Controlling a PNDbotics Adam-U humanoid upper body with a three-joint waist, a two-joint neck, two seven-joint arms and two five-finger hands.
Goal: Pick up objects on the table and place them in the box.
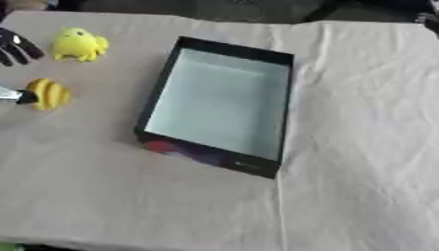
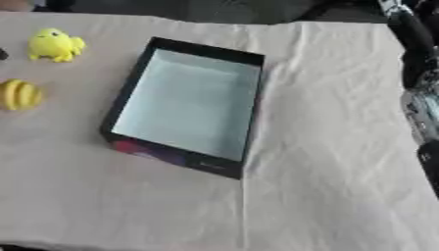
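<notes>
Left eye view: a black-walled box (image 1: 221,105) with a pale floor lies near the middle of the cloth-covered table (image 1: 360,147), nothing inside it. At ten o'clock from the box sits a yellow toy figure (image 1: 80,44); at nine o'clock lies a rounded yellow-orange object (image 1: 48,93). The left hand (image 1: 15,46) shows at the picture's left edge, dark fingers spread and relaxed, just left of the yellow toy figure and apart from it. A black tip touches the rounded object's left side.

Right eye view: the right arm (image 2: 418,73) runs down the picture's three o'clock edge, well apart from the box. Its hand is out of the picture, so I cannot tell its state.
</notes>
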